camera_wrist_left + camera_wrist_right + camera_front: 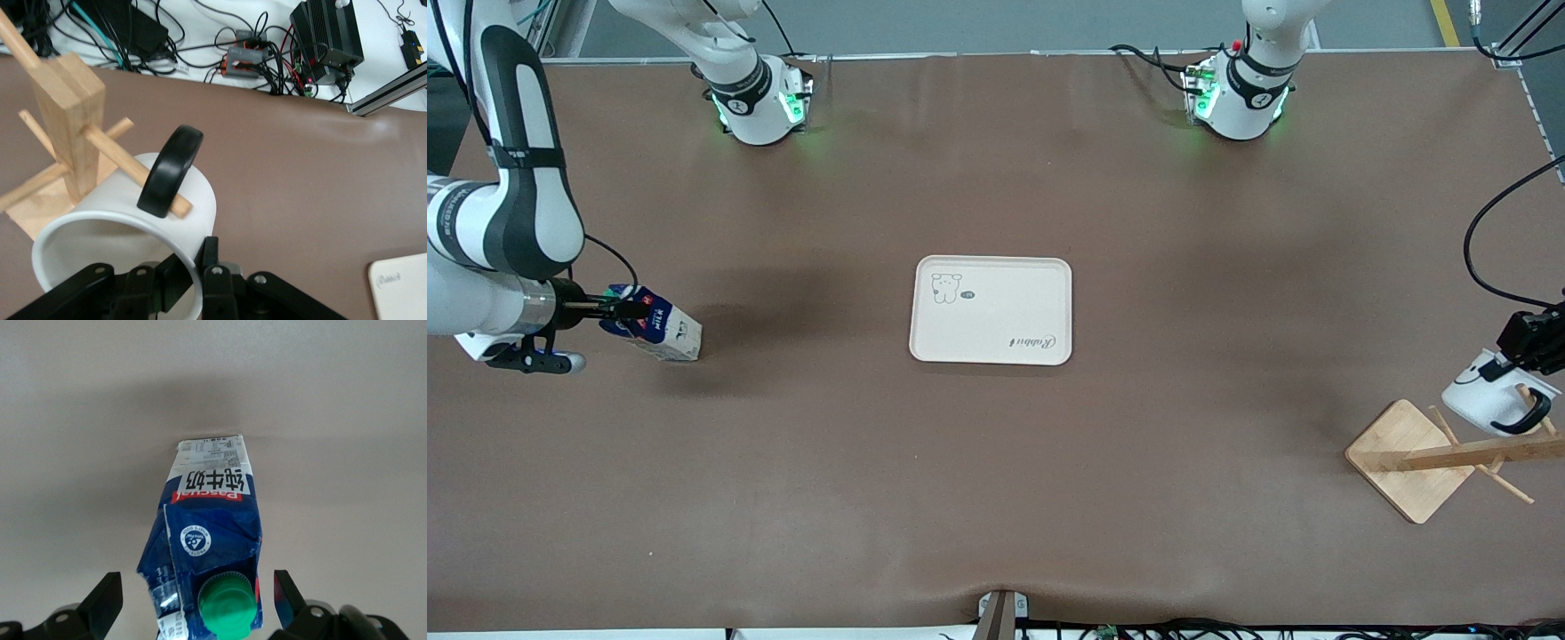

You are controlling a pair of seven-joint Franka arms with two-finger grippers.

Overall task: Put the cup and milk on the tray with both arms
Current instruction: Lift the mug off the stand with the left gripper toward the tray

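The milk (656, 327), a blue and white carton with a green cap, stands upright on the table toward the right arm's end, cap end toward my right gripper (621, 311). In the right wrist view the open fingers (107, 600) straddle the carton's cap end (213, 540), with a gap on one side. The cup's black handle (170, 170) is still around a peg of the wooden rack. My left gripper (197, 257) is shut on the cup's wall (197, 207), one finger inside the rim. The cream tray (996, 311) lies mid-table with nothing on it.
The wooden peg rack (1409, 458) stands on its square base near the left arm's end, nearer the front camera than the cup. Its post (70, 120) and pegs sit close to the cup. A tray corner (400, 287) shows in the left wrist view.
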